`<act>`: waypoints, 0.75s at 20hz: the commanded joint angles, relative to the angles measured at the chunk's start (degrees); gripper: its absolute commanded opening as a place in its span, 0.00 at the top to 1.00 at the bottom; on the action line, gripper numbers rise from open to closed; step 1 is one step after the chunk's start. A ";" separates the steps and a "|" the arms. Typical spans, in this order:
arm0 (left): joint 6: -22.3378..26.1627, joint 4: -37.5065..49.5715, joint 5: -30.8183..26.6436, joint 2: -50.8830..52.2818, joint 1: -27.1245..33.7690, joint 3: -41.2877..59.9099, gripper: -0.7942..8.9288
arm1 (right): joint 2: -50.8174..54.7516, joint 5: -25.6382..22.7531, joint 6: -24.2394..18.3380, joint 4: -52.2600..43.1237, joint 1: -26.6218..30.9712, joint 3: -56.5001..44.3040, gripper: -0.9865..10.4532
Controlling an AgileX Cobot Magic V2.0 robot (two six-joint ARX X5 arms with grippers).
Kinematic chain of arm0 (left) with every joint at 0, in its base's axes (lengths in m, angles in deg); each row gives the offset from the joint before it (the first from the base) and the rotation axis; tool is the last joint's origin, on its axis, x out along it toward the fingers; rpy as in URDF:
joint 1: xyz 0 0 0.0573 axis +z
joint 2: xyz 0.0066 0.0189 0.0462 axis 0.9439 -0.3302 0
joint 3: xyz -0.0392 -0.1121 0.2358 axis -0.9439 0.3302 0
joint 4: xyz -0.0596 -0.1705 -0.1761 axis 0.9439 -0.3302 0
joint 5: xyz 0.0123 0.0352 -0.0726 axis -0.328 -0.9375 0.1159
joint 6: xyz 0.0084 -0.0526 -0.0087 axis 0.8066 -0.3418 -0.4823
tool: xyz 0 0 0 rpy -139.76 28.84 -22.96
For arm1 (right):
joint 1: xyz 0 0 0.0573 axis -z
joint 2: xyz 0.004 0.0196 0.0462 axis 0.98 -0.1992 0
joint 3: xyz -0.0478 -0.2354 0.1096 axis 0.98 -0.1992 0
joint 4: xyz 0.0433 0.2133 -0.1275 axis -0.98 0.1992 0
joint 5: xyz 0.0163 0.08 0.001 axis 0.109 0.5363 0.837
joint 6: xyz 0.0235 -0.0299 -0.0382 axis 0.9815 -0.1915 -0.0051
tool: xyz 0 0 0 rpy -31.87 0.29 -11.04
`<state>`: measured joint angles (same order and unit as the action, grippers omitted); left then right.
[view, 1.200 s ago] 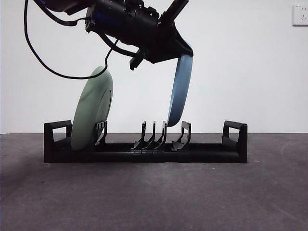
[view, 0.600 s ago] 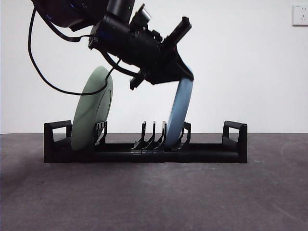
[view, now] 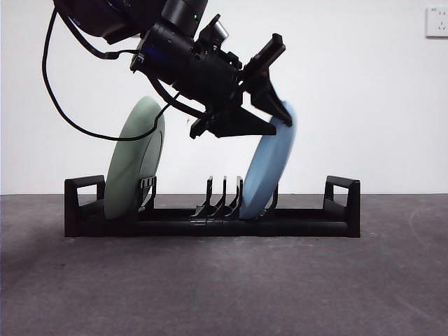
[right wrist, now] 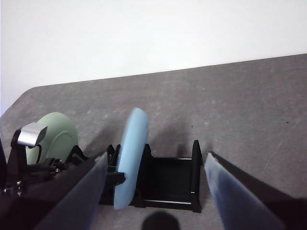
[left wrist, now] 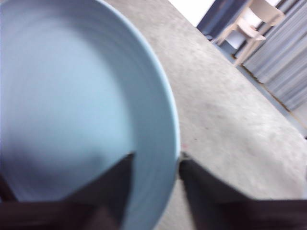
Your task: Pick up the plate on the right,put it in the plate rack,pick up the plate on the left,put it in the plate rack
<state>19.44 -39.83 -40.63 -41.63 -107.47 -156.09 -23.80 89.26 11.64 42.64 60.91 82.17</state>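
Note:
The black plate rack [view: 294,224] lies across the table. A pale green plate [view: 133,164] stands in its left end. A light blue plate [view: 266,175] has its lower edge in a slot right of the middle prongs and leans to the right. My left gripper [view: 276,115] is at that plate's top rim. In the left wrist view the blue plate [left wrist: 72,96] is blurred and the left gripper [left wrist: 156,158] is open, one jaw on each side of the rim. My right gripper [right wrist: 156,155] hangs open high above the rack [right wrist: 172,179], clear of the blue plate [right wrist: 130,153] and green plate [right wrist: 55,129].
The left arm's black cable [view: 52,84] loops down beside the green plate. A wall socket [view: 437,21] is at the back right. The dark table [view: 224,287] runs forward of the rack. A chair [left wrist: 259,14] and curtains stand beyond the table.
The left arm lowered the blue plate into a rack slot. In the last half second the plate tipped from nearly upright to leaning right, while the gripper barely turned.

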 commanded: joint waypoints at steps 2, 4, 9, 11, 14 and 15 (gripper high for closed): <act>2.19 0.15 2.45 1.55 -0.04 0.39 0.59 | -0.04 -0.17 -0.39 -0.31 0.02 -0.13 0.61; 4.35 -0.13 3.74 3.76 -0.35 0.39 0.59 | -0.04 -0.15 -0.39 -0.09 0.02 -0.13 0.61; 12.92 -4.11 3.13 12.50 -1.46 0.39 0.66 | -0.48 -0.13 -1.42 1.20 0.02 -0.13 0.69; 17.00 -7.21 1.86 16.31 -1.66 0.39 0.81 | -0.70 -0.13 -3.10 1.95 0.02 -0.13 0.80; 24.33 -14.38 -1.75 22.84 -1.79 0.39 0.93 | -1.22 -0.02 -5.20 3.58 0.02 -0.13 0.93; 26.10 -17.40 -4.07 25.09 -1.79 0.39 0.93 | -1.42 0.09 -5.60 4.37 0.02 -0.13 0.93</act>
<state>39.28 -55.26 -43.28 -17.47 -109.24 -156.00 -25.14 89.30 7.82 47.01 60.91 82.17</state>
